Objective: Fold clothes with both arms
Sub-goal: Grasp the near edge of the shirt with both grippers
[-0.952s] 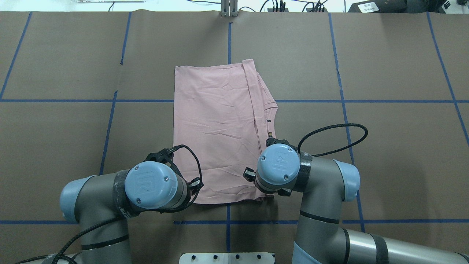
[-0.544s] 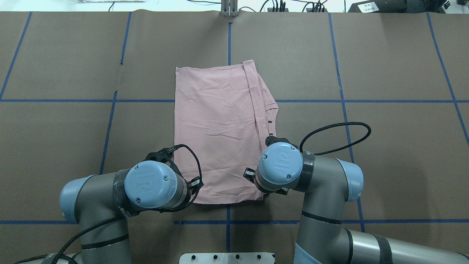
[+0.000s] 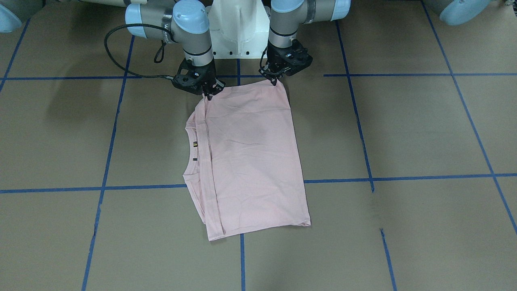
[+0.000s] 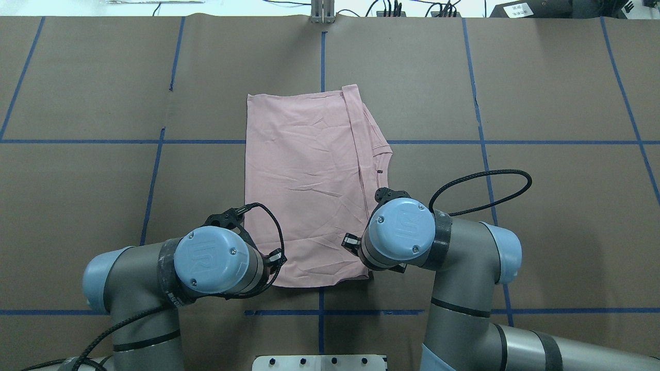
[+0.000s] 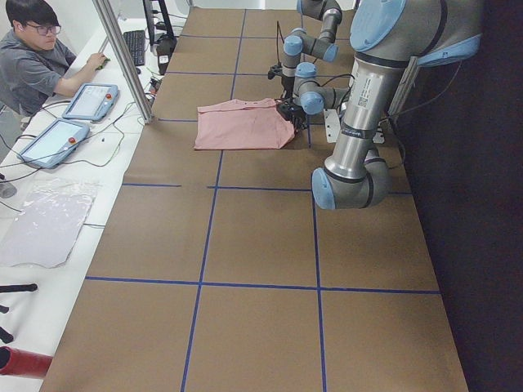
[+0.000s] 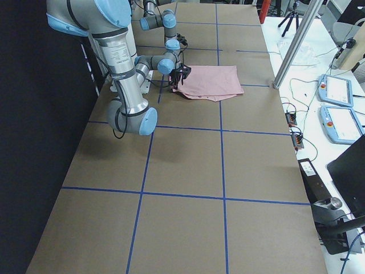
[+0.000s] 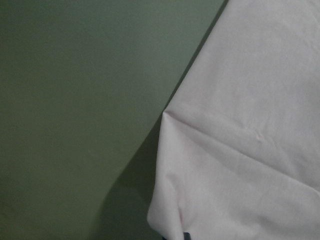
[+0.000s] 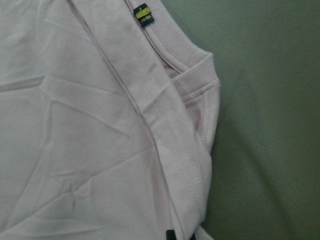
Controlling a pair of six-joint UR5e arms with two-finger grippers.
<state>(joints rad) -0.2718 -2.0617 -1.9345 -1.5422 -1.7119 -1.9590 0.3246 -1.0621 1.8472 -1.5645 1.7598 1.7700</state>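
- Pinching the near corners of the folded pink T-shirt [image 3: 250,161]: my left gripper [image 3: 278,80] is clamped on the corner at my left, and my right gripper [image 3: 209,92] on the other.
- I see the T-shirt lying on the table [image 3: 404,129] with its near edge lifted, just before my white base [image 3: 238,28], its long axis running straight away from me.
- Its collar [image 8: 167,47] and a small yellow-and-dark tag [image 8: 144,14] sit along the edge on my right.
- Blue tape lines [image 3: 404,178] cross the brown table, some passing under the cloth.
- An operator [image 5: 33,49] sits at tablets [image 5: 90,100] beyond the far edge, well apart.
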